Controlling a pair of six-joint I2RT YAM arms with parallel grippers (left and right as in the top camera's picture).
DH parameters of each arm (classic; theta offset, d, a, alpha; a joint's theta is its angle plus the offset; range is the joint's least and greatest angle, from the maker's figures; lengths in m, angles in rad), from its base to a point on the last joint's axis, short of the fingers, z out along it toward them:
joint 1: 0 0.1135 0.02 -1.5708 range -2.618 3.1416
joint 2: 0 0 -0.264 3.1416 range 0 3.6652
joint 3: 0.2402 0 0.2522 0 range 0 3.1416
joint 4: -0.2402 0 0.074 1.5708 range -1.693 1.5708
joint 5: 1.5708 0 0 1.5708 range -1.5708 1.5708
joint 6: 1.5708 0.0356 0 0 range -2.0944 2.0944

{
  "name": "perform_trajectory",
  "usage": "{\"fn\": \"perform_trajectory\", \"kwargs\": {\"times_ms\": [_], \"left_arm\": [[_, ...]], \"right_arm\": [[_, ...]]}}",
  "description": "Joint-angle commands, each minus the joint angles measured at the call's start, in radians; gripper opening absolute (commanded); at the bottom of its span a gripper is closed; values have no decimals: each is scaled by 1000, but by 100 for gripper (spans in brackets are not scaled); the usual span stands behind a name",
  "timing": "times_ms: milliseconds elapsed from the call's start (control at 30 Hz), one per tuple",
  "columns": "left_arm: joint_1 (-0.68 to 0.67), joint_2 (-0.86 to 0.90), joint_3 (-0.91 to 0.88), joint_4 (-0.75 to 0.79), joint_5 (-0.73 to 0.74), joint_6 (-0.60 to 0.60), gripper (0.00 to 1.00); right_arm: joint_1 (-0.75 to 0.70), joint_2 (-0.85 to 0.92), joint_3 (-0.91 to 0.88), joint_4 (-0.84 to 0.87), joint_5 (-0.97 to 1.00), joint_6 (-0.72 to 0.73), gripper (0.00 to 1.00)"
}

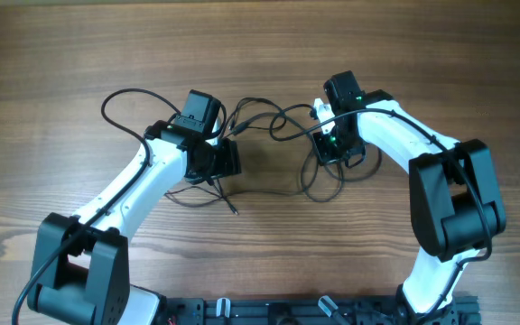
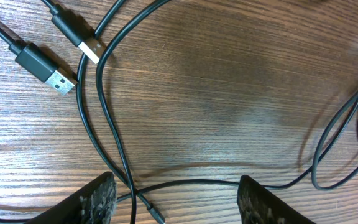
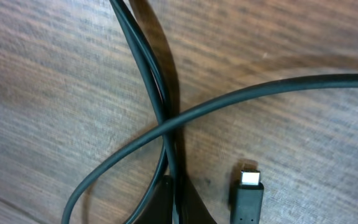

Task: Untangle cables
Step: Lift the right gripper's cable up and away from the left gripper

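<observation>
Thin black cables (image 1: 269, 116) lie in loose crossing loops on the wooden table between my two grippers. My left gripper (image 1: 219, 161) is open and low over the table. In the left wrist view its fingers (image 2: 182, 190) straddle two crossing cable strands (image 2: 112, 134) and a small plug tip (image 2: 155, 214). Two USB-A plugs (image 2: 53, 73) (image 2: 89, 46) lie at the upper left there. My right gripper (image 1: 334, 149) is shut on a cable strand in the right wrist view (image 3: 176, 202). Another strand (image 3: 278, 87) crosses over it, and a black USB-C plug (image 3: 247, 194) lies just right of the fingers.
The left arm's own cable arches out just to the left of its wrist. A cable loop (image 1: 319, 191) hangs toward the table's near side below the right gripper. The arm bases (image 1: 287, 311) stand at the near edge.
</observation>
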Motion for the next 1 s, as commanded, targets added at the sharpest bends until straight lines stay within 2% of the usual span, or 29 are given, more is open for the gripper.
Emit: {"fn": "perform_trajectory", "kwargs": {"times_ms": [0, 200, 333, 500, 867, 933, 967], "left_arm": [[-6, 8, 4, -1, -14, 2, 65], [-6, 8, 4, 3, -14, 2, 66], [-6, 8, 4, 3, -14, 2, 66], [-6, 8, 3, 3, -14, 2, 66], [-51, 8, 3, 8, -14, 2, 68], [-56, 8, 3, 12, -13, 2, 64], [-55, 8, 3, 11, -13, 2, 55]], "right_arm": [[3, 34, -33, -29, 10, 29, 4], [3, -3, 122, -257, -11, -5, 4], [3, -67, 304, -389, -218, -86, 4], [3, -123, 399, -389, -408, -112, 4], [3, -151, 406, -236, -702, -103, 4], [3, -151, 406, -238, -702, -104, 4], [3, -151, 406, -238, -702, -103, 4]]}}
